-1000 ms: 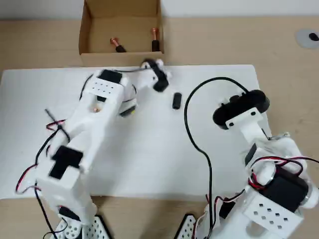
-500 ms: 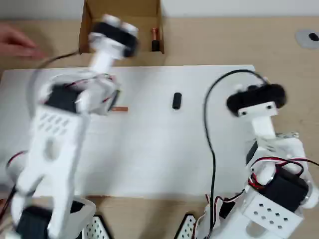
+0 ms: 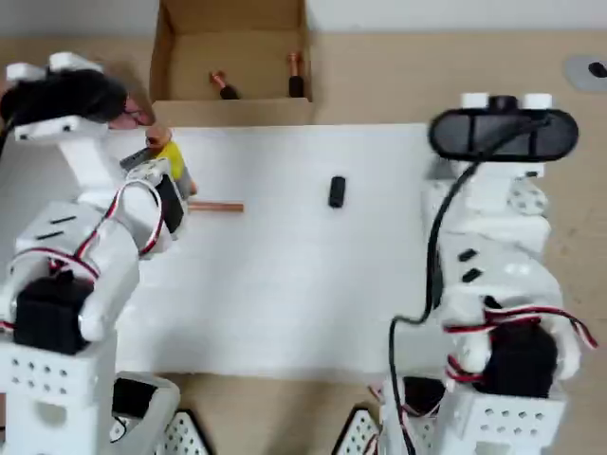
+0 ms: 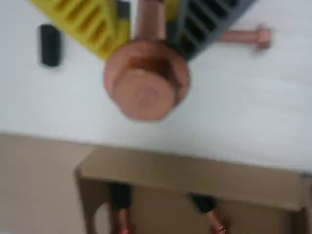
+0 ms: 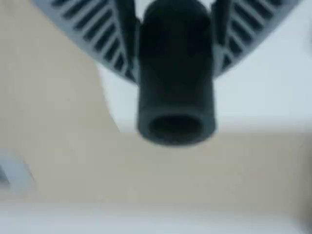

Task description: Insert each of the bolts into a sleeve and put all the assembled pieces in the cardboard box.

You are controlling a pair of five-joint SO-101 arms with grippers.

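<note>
My left gripper point(image 4: 146, 29) is shut on a copper bolt point(image 4: 146, 80), whose head faces the wrist camera between the yellow and black jaws. From above, that gripper point(image 3: 163, 159) hangs over the left part of the white sheet. A second bolt point(image 3: 216, 207) point(image 4: 243, 36) lies flat on the sheet beside it. A loose black sleeve point(image 3: 337, 191) point(image 4: 49, 45) lies mid-sheet. My right gripper point(image 5: 175, 29) is shut on another black sleeve point(image 5: 175, 73), open end toward the camera. The cardboard box point(image 3: 232, 112) point(image 4: 195, 178) holds two assembled pieces point(image 3: 223, 85) point(image 3: 295, 76).
The white sheet point(image 3: 303, 294) covers most of the tan table. The right arm point(image 3: 503, 133) stands over the sheet's right edge. A small grey disc point(image 3: 588, 71) lies at the far right on the bare table.
The left arm drew back from beside the box to the sheet's left side. A bolt now lies on the sheet. The right arm turned and rose over the right edge.
</note>
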